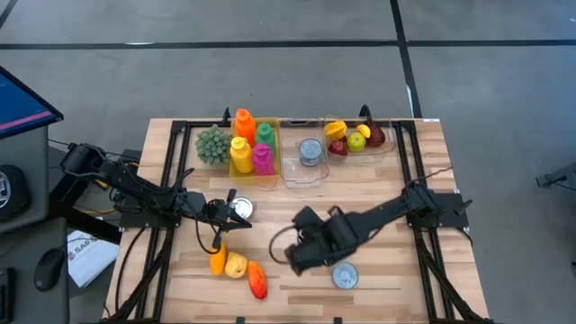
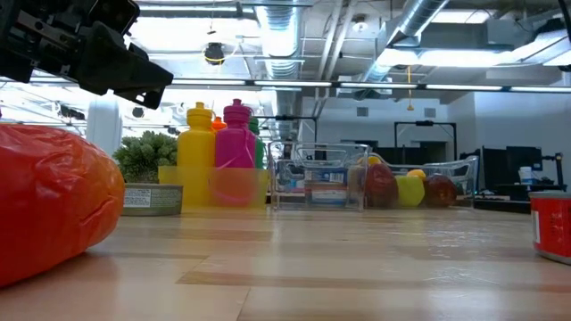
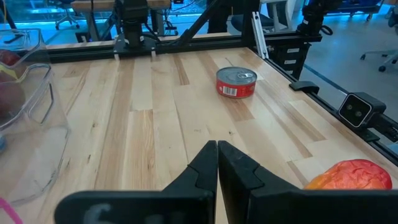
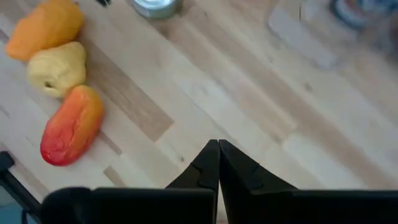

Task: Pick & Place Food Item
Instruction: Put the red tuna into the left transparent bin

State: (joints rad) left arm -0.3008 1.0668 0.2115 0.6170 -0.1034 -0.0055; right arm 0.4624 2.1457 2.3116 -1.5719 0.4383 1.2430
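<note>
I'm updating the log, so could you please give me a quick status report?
Both jaws shut, empty: left gripper, right gripper. Mango, pear untouched on table. Nothing in the way.

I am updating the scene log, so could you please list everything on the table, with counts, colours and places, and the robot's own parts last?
bottles: four, orange, green, yellow and pink, in the far left yellow tray
green bushy item: one, beside that tray on its left
middle clear tray: one, holding a silver can
fruit tray: one, far right, holding red, yellow and green fruit
can by left hand: one, silver top
can near front edge: one, silver top, red side
loose fruit: three, orange, yellow and red-orange, in a row at the front left
left hand: shut, empty, left of centre
right hand: shut, empty, front centre
</note>
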